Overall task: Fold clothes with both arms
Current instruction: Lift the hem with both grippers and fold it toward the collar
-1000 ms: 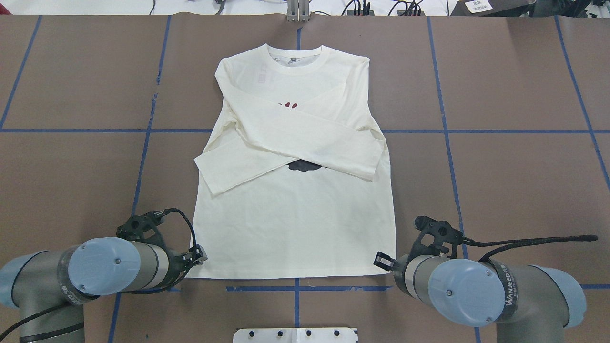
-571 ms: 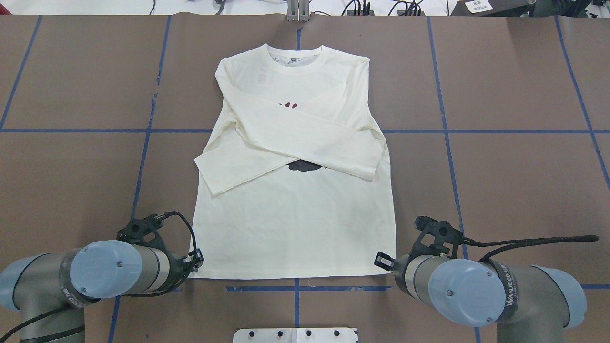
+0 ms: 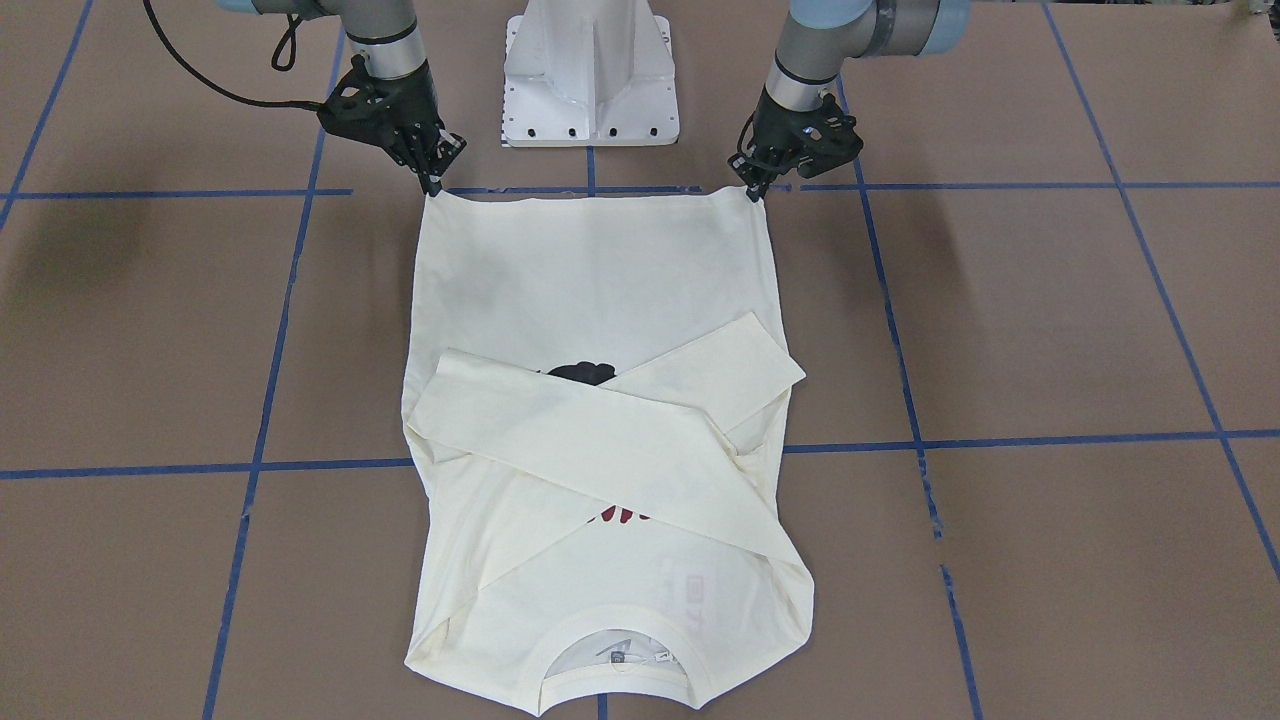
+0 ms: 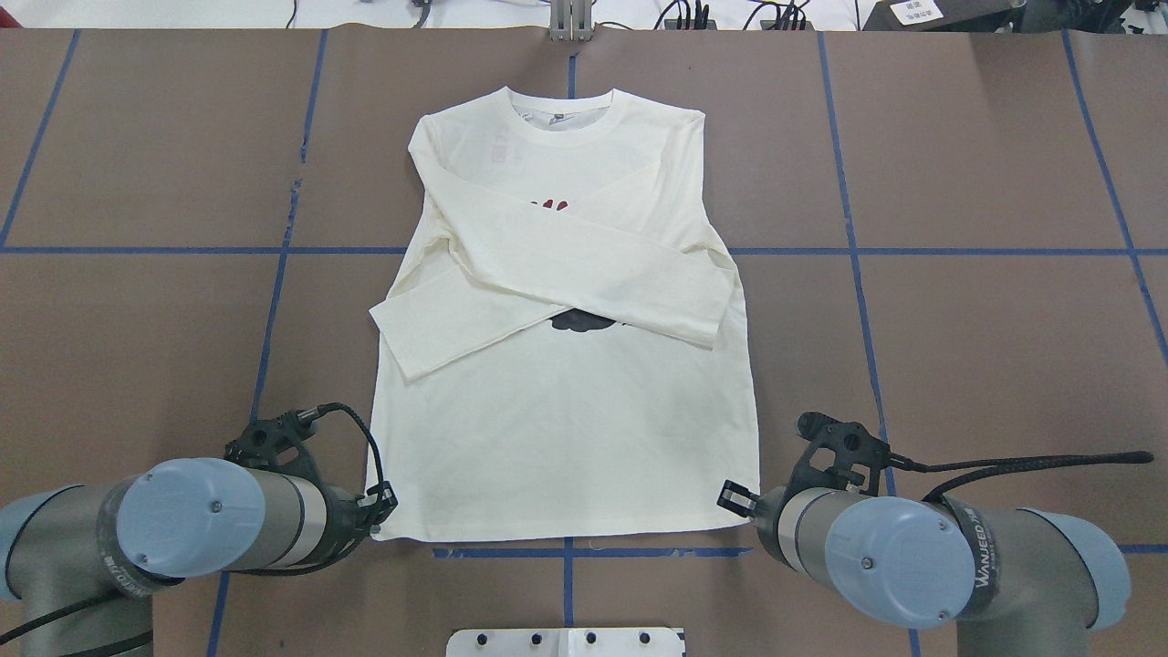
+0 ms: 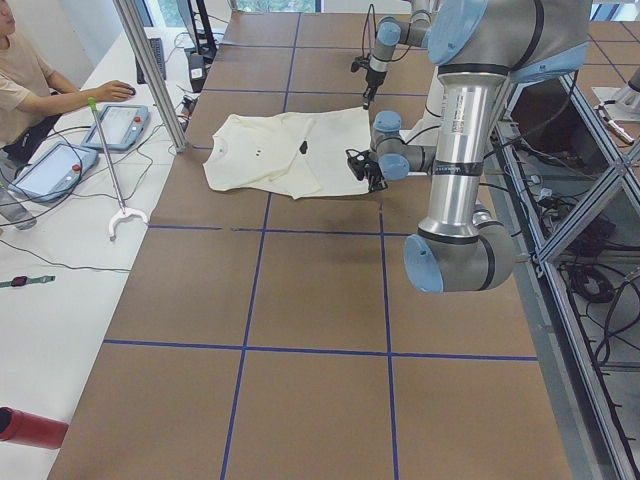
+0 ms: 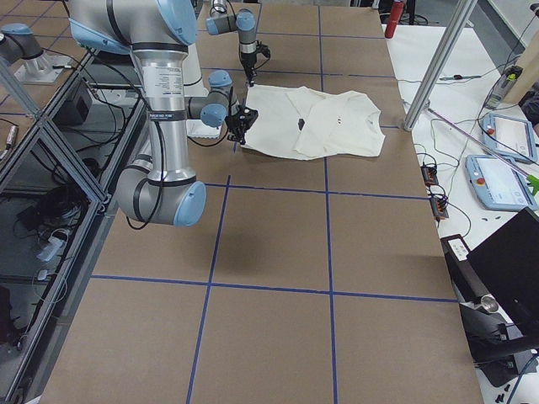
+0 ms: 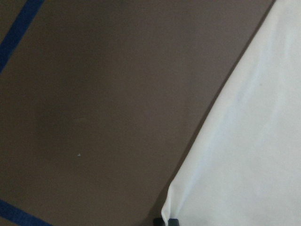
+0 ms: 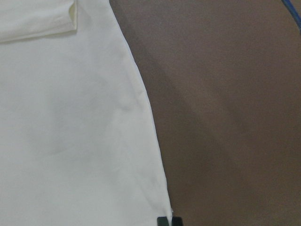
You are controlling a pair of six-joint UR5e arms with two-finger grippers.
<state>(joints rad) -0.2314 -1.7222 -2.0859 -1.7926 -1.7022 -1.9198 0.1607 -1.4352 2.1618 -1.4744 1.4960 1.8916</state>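
T-shirt (image 4: 566, 438), cream and long-sleeved, is spread flat at the middle of the brown desk (image 4: 958, 347). From overhead its collar (image 4: 561, 123) lies toward 12 o'clock and its hem toward 6 o'clock. Both sleeves (image 4: 456, 315) are folded over the chest and crossed, so that the black print (image 4: 575, 319) is mostly covered.

The hem corner at 7 o'clock is pinched by the left tool (image 4: 383, 509) and the corner at 5 o'clock by the right tool (image 4: 730, 497). Each tool is clenched on the cloth, and the hem is drawn straight between them.

Blue tape lines (image 4: 274, 251) are laid over the desk in a grid, one running under the shirt. A white base plate (image 4: 566, 641) is seen at 6 o'clock, near the hem. In the left side view an operator (image 5: 30, 80) is seated beside two tablets (image 5: 120, 125), and a red cylinder (image 5: 30, 428) lies well apart.
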